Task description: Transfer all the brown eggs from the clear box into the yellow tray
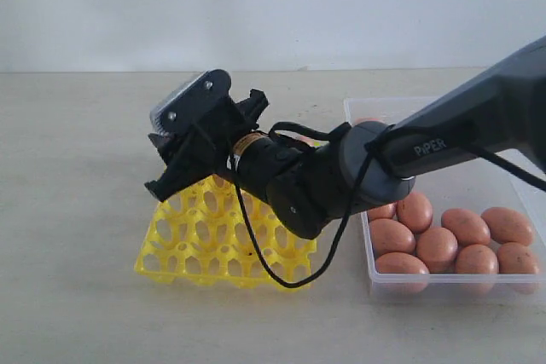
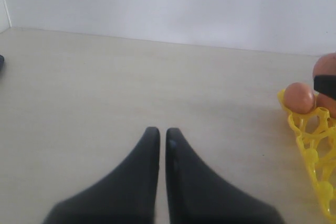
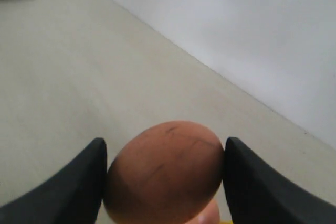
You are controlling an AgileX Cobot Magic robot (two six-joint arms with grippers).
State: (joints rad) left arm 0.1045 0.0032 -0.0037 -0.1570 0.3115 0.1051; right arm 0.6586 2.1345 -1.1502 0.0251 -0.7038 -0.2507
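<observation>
The smooth oval orange-brown eggs (image 1: 438, 245) lie close together in the shallow transparent plastic box (image 1: 444, 289), which in the exterior view stands at 3 o'clock from the square bright yellow openwork egg tray (image 1: 213, 240). About nine eggs are seen there, and the far ones are partly behind the black arm (image 1: 444, 138). The right gripper (image 3: 165, 142) has its jaws wide apart and pressed on one brown egg (image 3: 165, 174). This egg has thin dark scratches on the shell, and its lower part is cut off by the picture edge. In the exterior view this gripper hangs over the 11 o'clock part of the tray and hides the held egg fully. The left gripper (image 2: 163, 132) is closed to a thin slit and holds nothing. In its view one egg (image 2: 299, 97) sits in a corner cup of the tray, and another egg at the picture edge is half covered by a dark band.
</observation>
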